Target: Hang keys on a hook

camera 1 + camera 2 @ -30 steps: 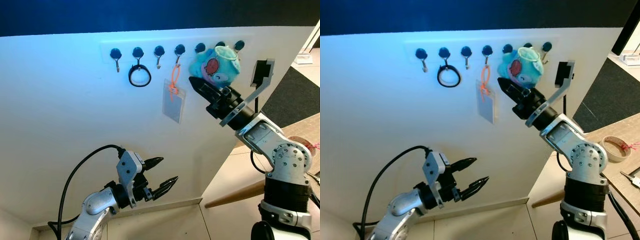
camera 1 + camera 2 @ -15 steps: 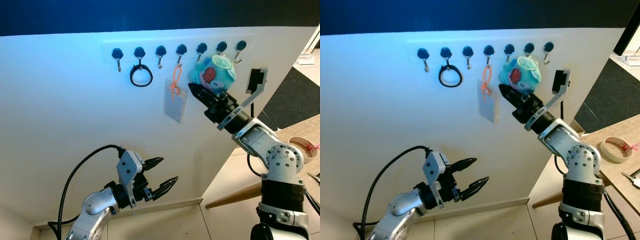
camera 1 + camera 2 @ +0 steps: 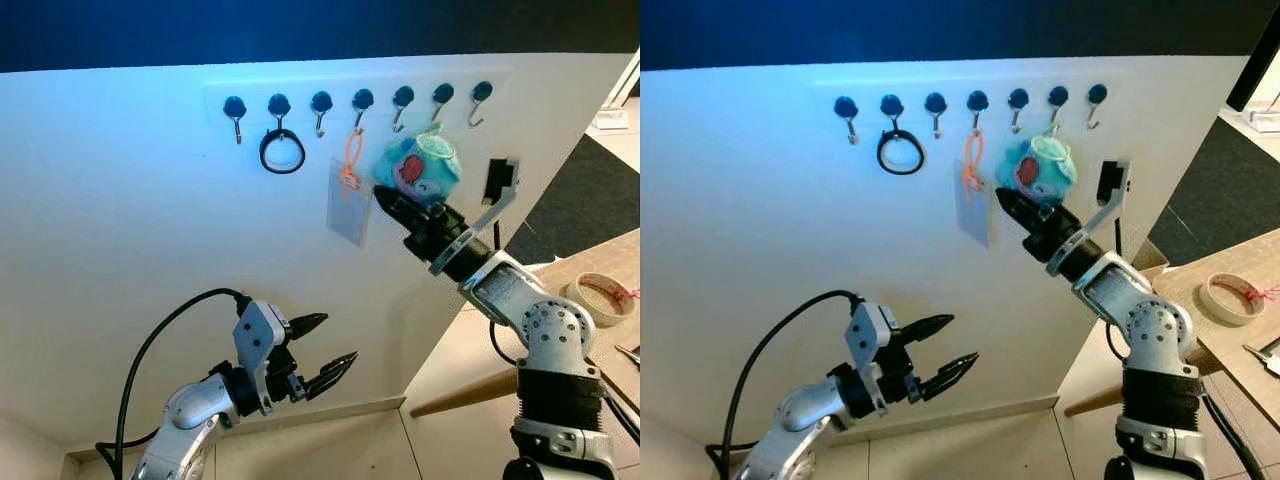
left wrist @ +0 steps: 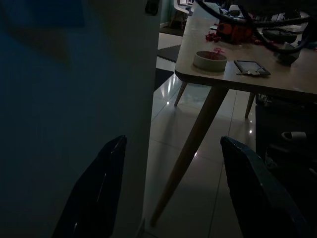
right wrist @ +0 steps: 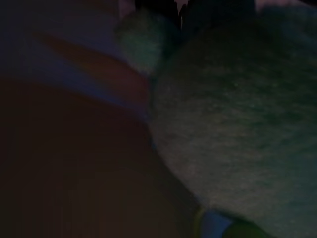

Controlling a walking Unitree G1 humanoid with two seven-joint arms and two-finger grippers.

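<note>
A blue plush keychain (image 3: 418, 168) hangs just under the row of black-knobbed hooks (image 3: 362, 99) on the white wall. A thin teal loop (image 3: 1052, 125) runs from it up toward the sixth hook (image 3: 440, 96). My right gripper (image 3: 388, 203) is raised right beneath the plush, shut on it, its pointed tips sticking out to the left past it. The right wrist view is dark, with the fuzzy plush (image 5: 237, 124) very close. My left gripper (image 3: 338, 340) is held low near the wall's base, open and holding nothing.
A black ring (image 3: 281, 152) hangs on the second hook, and a clear badge card (image 3: 349, 200) on an orange strap on the fourth. At the right stands a wooden table (image 3: 610, 265) with a tape roll (image 3: 595, 297) and a slanted leg (image 3: 470, 390). Below is tiled floor.
My right gripper has come down and to the left with the plush, away from the hook row. The plush now hangs lower, under the sixth hook. The left arm has not moved.
</note>
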